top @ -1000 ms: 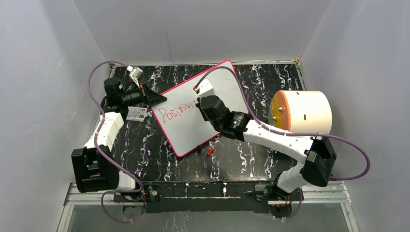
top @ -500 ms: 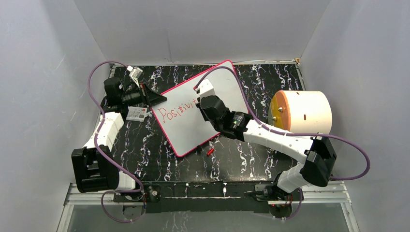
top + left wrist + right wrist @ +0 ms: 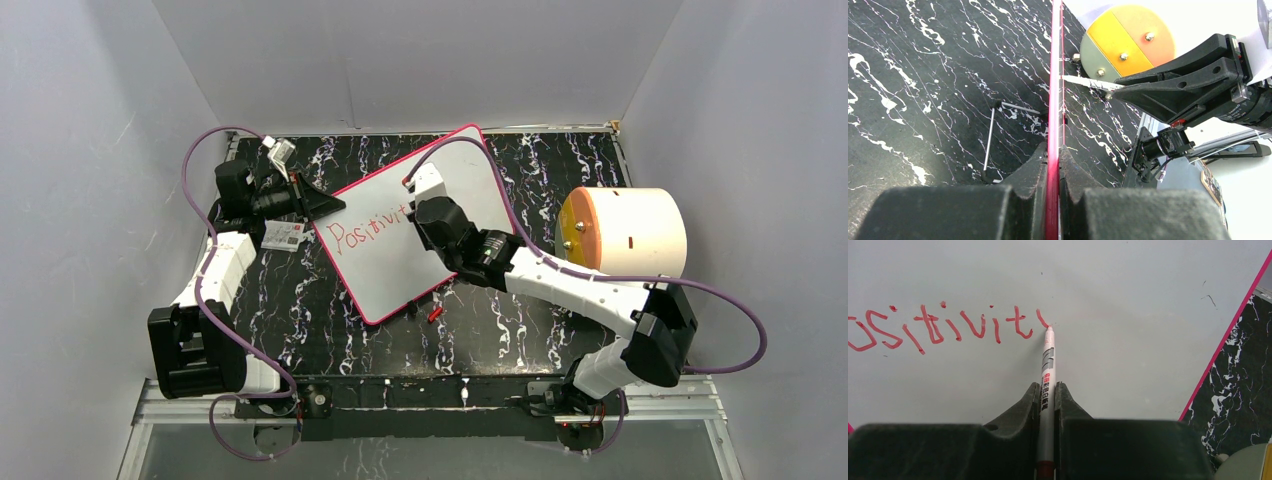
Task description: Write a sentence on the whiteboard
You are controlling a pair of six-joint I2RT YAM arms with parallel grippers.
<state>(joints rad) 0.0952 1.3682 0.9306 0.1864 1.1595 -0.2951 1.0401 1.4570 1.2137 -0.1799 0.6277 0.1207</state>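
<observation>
Two holds at once: pinching the pink-red edge of the whiteboard (image 3: 388, 275) at its left corner with the left gripper (image 3: 1053, 151), closed tight on the frame; clamping a marker (image 3: 1048, 360) in the right gripper (image 3: 1047, 389), closed on its barrel. Set askew across the middle of the black marbled bench (image 3: 300, 300). Touching the marker's tip to the last stroke of the sentence (image 3: 930, 327), so far "Positivit" and one further stroke.

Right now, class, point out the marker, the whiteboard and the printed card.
marker (image 3: 1047, 365): right wrist view, white barrel.
whiteboard (image 3: 387, 272): top external view, bare white face.
printed card (image 3: 283, 236): top external view, its middle.
</observation>
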